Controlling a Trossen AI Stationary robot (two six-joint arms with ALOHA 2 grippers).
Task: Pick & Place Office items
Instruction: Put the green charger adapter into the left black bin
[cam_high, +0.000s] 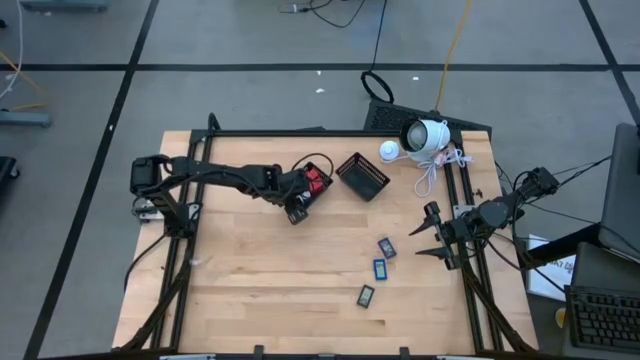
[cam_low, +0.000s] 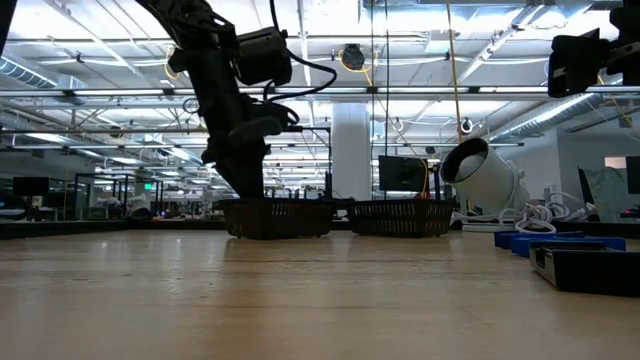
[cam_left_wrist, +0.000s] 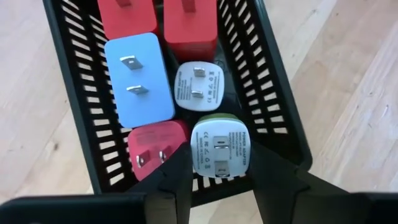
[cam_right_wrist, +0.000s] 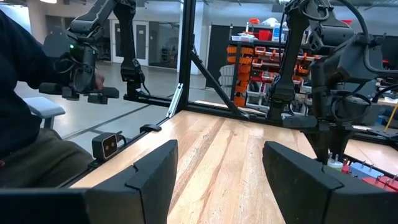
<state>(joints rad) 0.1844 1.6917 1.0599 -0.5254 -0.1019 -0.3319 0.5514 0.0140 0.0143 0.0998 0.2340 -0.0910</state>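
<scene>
The white plug adapter (cam_left_wrist: 219, 147) sits pinched in the left hand (cam_left_wrist: 214, 180) over the black basket (cam_left_wrist: 280, 118) of red, blue and white plugs, while the right hand (cam_high: 428, 232) waits open at the desk (cam_high: 270, 280) edge.

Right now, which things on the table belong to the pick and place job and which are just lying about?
Job:
- plug adapters in the left basket
- white adapter in the left gripper
- two blue rectangles and a black one
- empty basket

Lying about:
- white camera
- its cable
</scene>
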